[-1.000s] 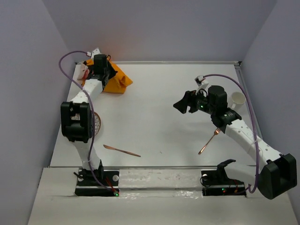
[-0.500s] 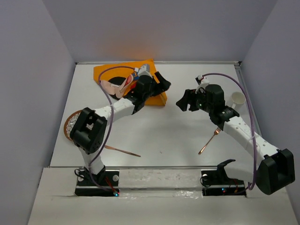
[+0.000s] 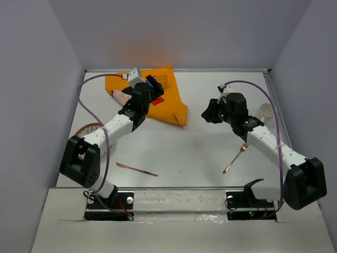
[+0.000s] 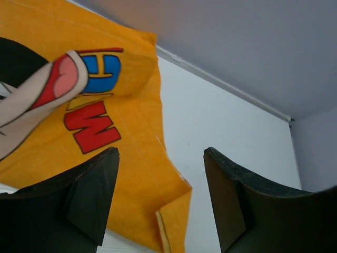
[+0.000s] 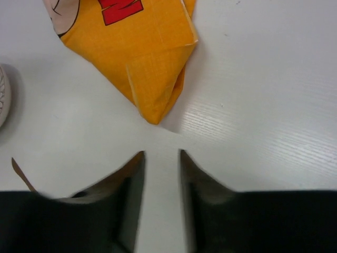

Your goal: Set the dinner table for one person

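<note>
The dinner table (image 3: 189, 142) is a white tabletop. An orange Mickey Mouse cloth mat (image 3: 166, 103) lies spread at its back, with the near right corner folded over. My left gripper (image 3: 154, 87) hovers over the mat, open, nothing between its fingers; in the left wrist view the gripper (image 4: 160, 158) frames the mat's folded edge (image 4: 131, 174). My right gripper (image 3: 210, 112) hangs to the right of the mat, its jaws narrowly open and empty. In the right wrist view the gripper (image 5: 160, 155) points at the mat's corner (image 5: 152, 74), apart from it.
A copper fork (image 3: 235, 157) lies near the right arm and a copper knife (image 3: 137, 169) at the front left. A woven round plate (image 3: 88, 130) sits partly under the left arm. A white cup (image 3: 267, 110) stands at the right edge.
The left gripper let go of the bunched mat, which now lies spread out, and drew back over it. The right gripper's jaws narrowed and it sank a little.
</note>
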`<action>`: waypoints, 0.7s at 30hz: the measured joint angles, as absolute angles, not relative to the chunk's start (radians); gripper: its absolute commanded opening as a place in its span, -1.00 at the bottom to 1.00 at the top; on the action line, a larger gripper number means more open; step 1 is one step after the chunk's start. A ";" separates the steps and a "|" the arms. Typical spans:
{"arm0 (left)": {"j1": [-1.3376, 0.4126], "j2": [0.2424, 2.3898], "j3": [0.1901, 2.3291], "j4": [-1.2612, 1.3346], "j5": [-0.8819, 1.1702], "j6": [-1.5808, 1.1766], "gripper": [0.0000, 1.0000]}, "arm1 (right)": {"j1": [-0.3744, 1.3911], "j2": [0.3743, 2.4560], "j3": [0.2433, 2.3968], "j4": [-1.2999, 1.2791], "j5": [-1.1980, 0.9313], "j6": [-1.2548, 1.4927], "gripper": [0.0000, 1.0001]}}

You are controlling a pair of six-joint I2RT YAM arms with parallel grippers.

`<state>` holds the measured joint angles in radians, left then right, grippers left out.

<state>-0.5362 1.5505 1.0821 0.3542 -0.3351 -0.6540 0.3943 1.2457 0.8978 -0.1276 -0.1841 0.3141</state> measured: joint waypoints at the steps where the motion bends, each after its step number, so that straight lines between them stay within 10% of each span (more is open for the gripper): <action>1: -0.522 1.534 1.069 0.353 -0.352 -0.652 0.46 | 0.394 1.264 0.904 -0.128 -0.185 0.324 0.37; 21: -0.511 1.892 1.454 0.109 -0.426 -0.453 0.50 | 0.534 1.863 1.346 -0.157 -0.113 0.312 0.94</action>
